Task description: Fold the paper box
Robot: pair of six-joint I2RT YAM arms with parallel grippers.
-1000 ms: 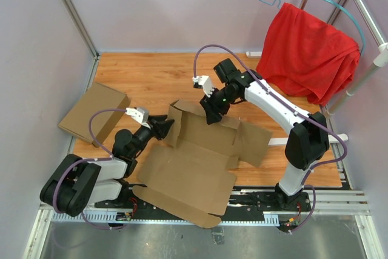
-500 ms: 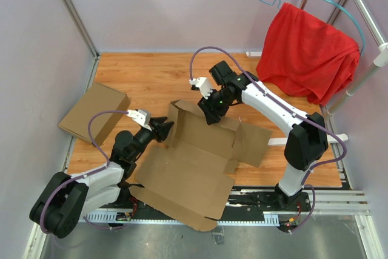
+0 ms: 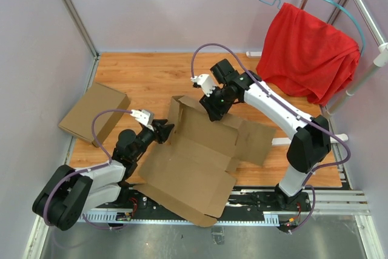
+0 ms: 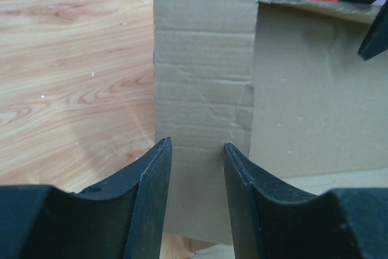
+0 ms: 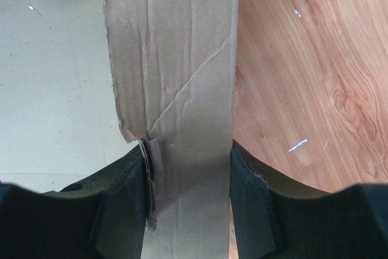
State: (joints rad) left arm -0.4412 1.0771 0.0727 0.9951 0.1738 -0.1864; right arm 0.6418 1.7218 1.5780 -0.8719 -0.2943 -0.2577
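right wrist: right pincer (image 5: 188, 156) grips the paper box (image 5: 176, 59) wall, left pincer (image 4: 197, 150) half-open at its flap.

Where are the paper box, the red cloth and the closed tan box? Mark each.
paper box (image 3: 188, 171), top external view, on its flat near panel.
red cloth (image 3: 309, 53), top external view, middle of the draped fabric.
closed tan box (image 3: 94, 112), top external view, centre of its top face.

Bright even light, soft shadows, sharp.

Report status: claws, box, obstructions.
Left claw open at the upright side flap. Right claw shut on back wall of the paper box. Finished box apart, far left.
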